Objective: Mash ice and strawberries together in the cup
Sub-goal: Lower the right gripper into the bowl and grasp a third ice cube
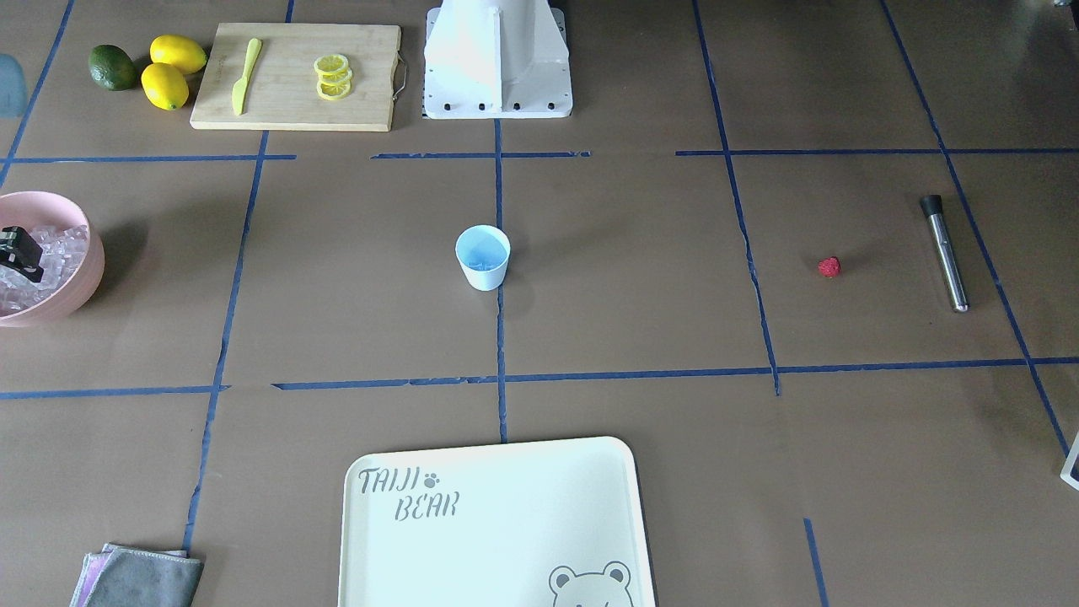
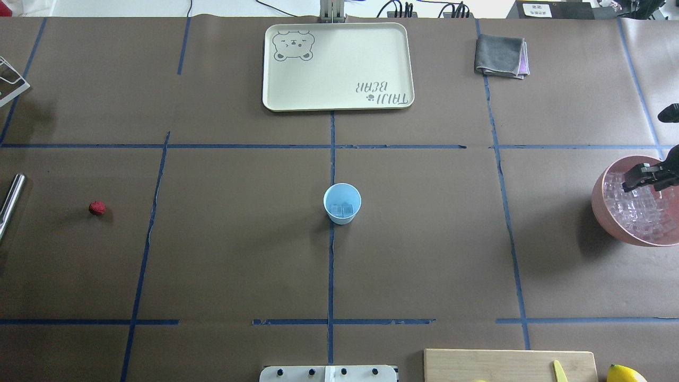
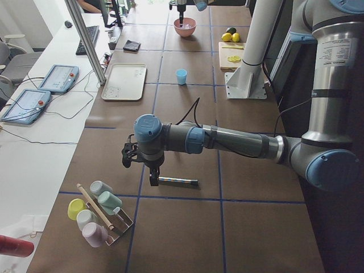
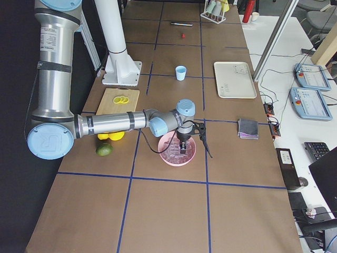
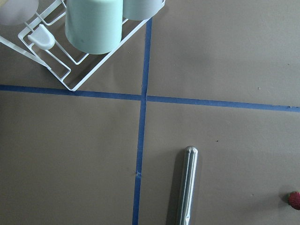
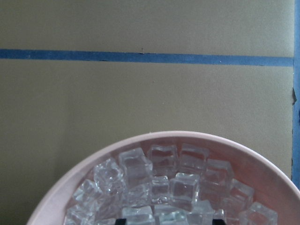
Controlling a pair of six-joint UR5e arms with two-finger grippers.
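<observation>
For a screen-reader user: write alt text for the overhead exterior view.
A light blue cup holding a few ice cubes stands mid-table. At the right edge the right tool is over a pink bowl of more cubes; a red strawberry lies far left.

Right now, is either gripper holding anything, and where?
Right gripper: nothing, jaws open over the ice in the bowl. Left gripper: nothing; jaws open or closed, cannot tell.

We recorded one legible marking: the words "TAIJI BEAR" in grey capitals, printed on the cream tray (image 1: pixel 506 539) beside a paw print and a bear-face drawing. A printed label (image 4: pixel 50 36) on the right arm (image 4: pixel 105 124) was too small to read.
</observation>
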